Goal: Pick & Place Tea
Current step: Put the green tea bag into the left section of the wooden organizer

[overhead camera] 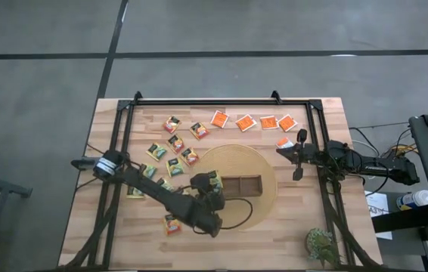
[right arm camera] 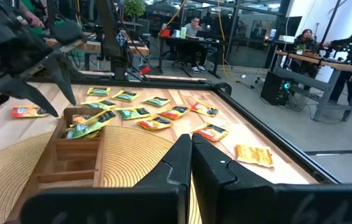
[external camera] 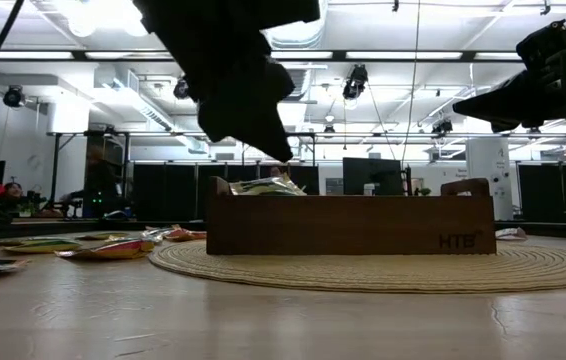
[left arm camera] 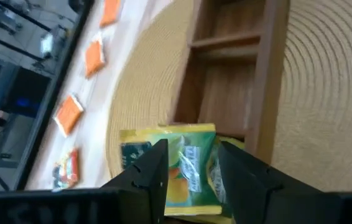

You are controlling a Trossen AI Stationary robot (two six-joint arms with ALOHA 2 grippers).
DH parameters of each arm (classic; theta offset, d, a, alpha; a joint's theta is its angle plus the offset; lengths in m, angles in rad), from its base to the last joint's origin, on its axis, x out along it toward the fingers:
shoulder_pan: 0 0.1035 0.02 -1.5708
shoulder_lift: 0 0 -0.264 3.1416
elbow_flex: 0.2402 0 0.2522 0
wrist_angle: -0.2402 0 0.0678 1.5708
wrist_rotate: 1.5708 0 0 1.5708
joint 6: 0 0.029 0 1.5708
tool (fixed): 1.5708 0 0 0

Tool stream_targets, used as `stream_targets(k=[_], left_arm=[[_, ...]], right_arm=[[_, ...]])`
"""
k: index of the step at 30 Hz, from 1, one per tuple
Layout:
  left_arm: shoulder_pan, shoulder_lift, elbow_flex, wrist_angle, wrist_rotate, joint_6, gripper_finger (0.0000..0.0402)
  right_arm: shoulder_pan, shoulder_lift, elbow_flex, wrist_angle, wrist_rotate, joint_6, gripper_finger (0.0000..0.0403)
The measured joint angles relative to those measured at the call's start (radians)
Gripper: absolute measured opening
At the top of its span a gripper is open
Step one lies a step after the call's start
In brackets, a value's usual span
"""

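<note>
A green-and-yellow tea sachet (left arm camera: pixel 185 158) lies in the left end compartment of the brown wooden tray (overhead camera: pixel 248 185), on top of another sachet, and pokes above the rim (external camera: pixel 263 187). My left gripper (left arm camera: pixel 191 171) hangs open just above it, one finger to each side, clear of it. More tea sachets lie loose on the table: green-and-yellow and yellow-orange ones (overhead camera: pixel 172 151) left of the tray and bright orange ones (overhead camera: pixel 252 121) in a far row. My right gripper (right arm camera: pixel 191 155) waits shut at the table's right side.
The tray stands on a round woven mat (overhead camera: pixel 263 162). A single sachet (overhead camera: pixel 172 224) lies near the front left, another (overhead camera: pixel 284 143) by the right gripper. A small plant (overhead camera: pixel 321 243) stands at the front right. Black frame rails (overhead camera: pixel 221 100) border the table.
</note>
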Motion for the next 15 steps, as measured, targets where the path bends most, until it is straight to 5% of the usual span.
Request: stream_targets(k=[15], left_arm=[[0.030, 0.002, -0.098, 0.080, -0.041, 0.000, 0.0135]], right_arm=[[0.000, 0.000, 0.000, 0.000, 0.000, 0.000, 0.0008]])
